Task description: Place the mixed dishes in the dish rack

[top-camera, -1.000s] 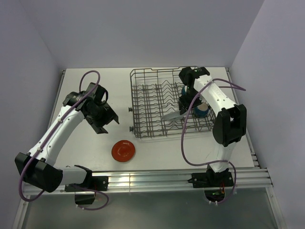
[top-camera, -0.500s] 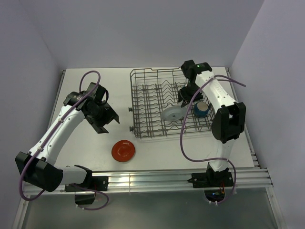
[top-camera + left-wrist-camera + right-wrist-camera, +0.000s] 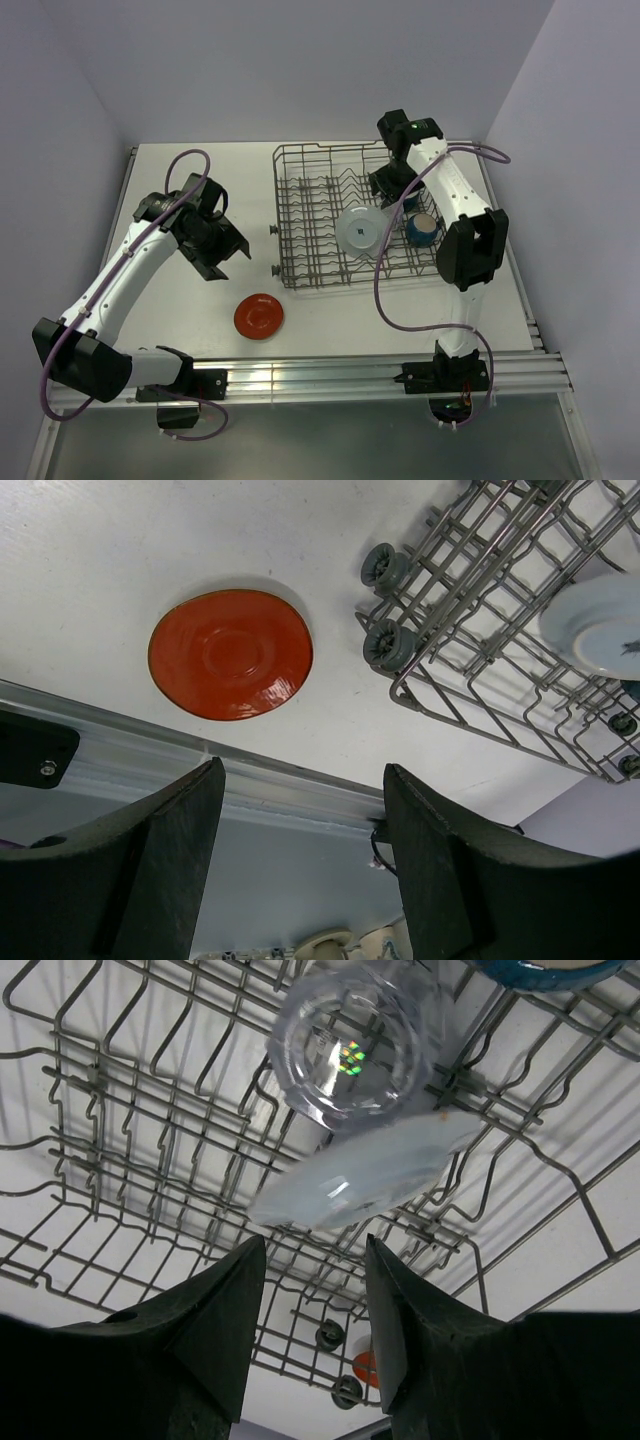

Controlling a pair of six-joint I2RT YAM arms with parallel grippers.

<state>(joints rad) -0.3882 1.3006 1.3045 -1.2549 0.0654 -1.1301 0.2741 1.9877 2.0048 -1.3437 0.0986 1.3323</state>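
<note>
The dish rack (image 3: 315,215) stands at the table's far right. The pale blue-grey plate (image 3: 360,230) leans among its tines, and it also shows in the right wrist view (image 3: 365,1172). The clear glass tumbler (image 3: 350,1040) lies in the rack just beyond the plate. The dark blue mug (image 3: 423,229) sits in the rack's right end. My right gripper (image 3: 388,185) hangs open and empty above the rack, behind the plate (image 3: 315,1245). The red-orange plate (image 3: 259,316) lies on the table in front of the rack. My left gripper (image 3: 225,255) is open and empty above the table, left of the rack (image 3: 303,770). The cream bowl is out of view.
The metal rail (image 3: 330,375) runs along the table's near edge. Walls close in the table at the back and both sides. The rack's small side wheels (image 3: 385,645) face the red-orange plate (image 3: 230,653).
The pale plate has tipped from edge-on to leaning face-up in the rack. My right gripper has drawn back from it toward the far side. The left arm has not moved.
</note>
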